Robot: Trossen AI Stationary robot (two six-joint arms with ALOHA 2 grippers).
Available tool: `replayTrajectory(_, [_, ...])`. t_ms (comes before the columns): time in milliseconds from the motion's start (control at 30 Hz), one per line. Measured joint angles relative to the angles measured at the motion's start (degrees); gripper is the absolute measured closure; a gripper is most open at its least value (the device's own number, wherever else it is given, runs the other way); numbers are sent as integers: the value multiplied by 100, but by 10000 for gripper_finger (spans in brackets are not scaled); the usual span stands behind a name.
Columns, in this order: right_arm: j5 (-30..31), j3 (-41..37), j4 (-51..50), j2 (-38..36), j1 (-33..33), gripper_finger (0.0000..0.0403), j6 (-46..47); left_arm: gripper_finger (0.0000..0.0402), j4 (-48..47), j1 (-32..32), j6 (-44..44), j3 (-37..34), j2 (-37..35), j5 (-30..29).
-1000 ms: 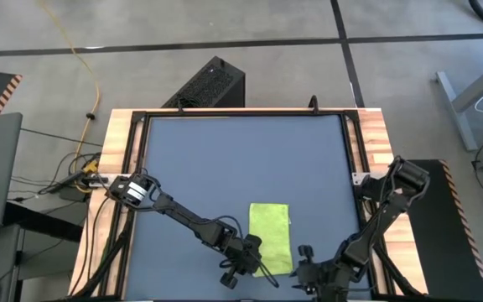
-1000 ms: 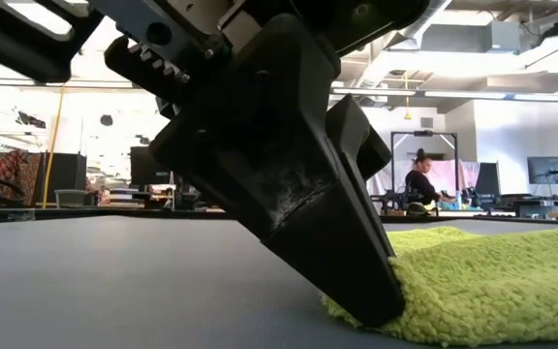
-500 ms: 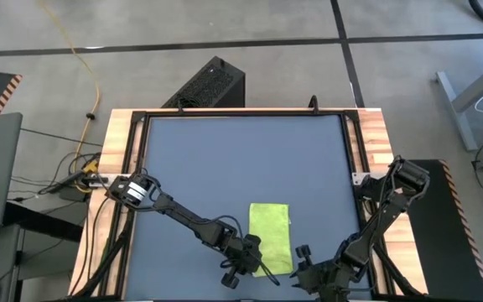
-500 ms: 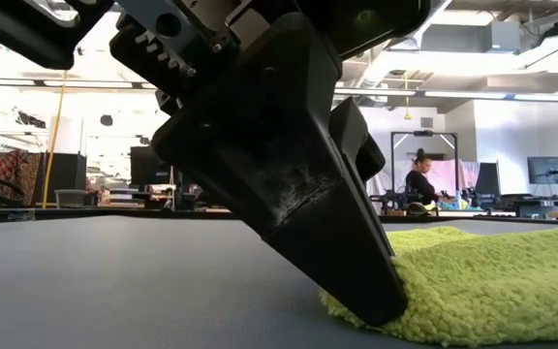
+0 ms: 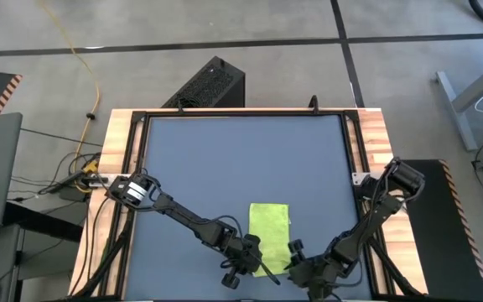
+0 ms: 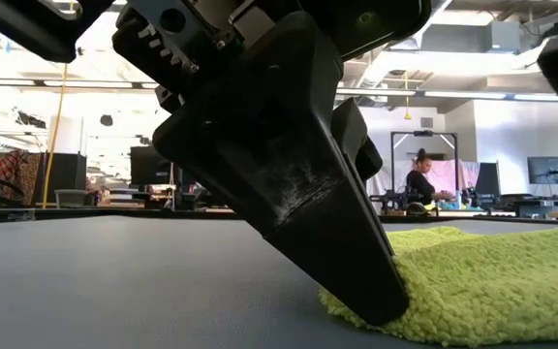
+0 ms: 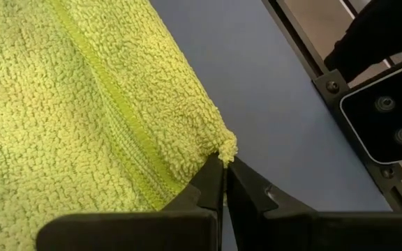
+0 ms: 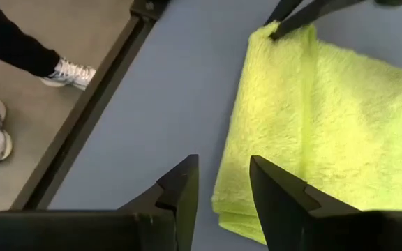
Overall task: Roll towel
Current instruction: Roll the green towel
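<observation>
The lime-green towel (image 5: 270, 231) lies flat on the blue-grey table (image 5: 225, 159) as a folded narrow rectangle, near the front edge. My left gripper (image 5: 260, 267) is shut at the towel's near left corner; the low view shows its dark finger (image 6: 356, 262) large at the towel's edge (image 6: 473, 281). My right gripper (image 8: 222, 185) stands open just by the near right corner (image 8: 232, 206), one finger over the towel and one over bare table. I cannot tell whether it touches the cloth. My left gripper pinches the very tip of the towel's near left corner (image 7: 226, 148) between its two fingertips (image 7: 211, 183). The fingers slant down from the table's left. The towel lies flat on the table, slack, with its hem seam (image 7: 110, 118) running away from the hold.
A black rail and wooden frame (image 5: 124, 143) border the table. A black box (image 5: 212, 84) stands past the far edge. A person's shoes (image 8: 68, 71) show on the floor beside the table. Bare table stretches beyond the towel's far end.
My right gripper has gone toward the table's left and a little down, up to the towel's near right corner, rolling its wrist on the way. The towel and my left gripper have kept still.
</observation>
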Motion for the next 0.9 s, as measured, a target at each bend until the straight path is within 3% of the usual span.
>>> replayTrajectory(600, [176,0,-395,212,38,261,669,401,-13,0,1,0,-4,16])
replayTrajectory(900, [187,-164,-231,210,52,297,1228,401,20,0,2,0,-4,27])
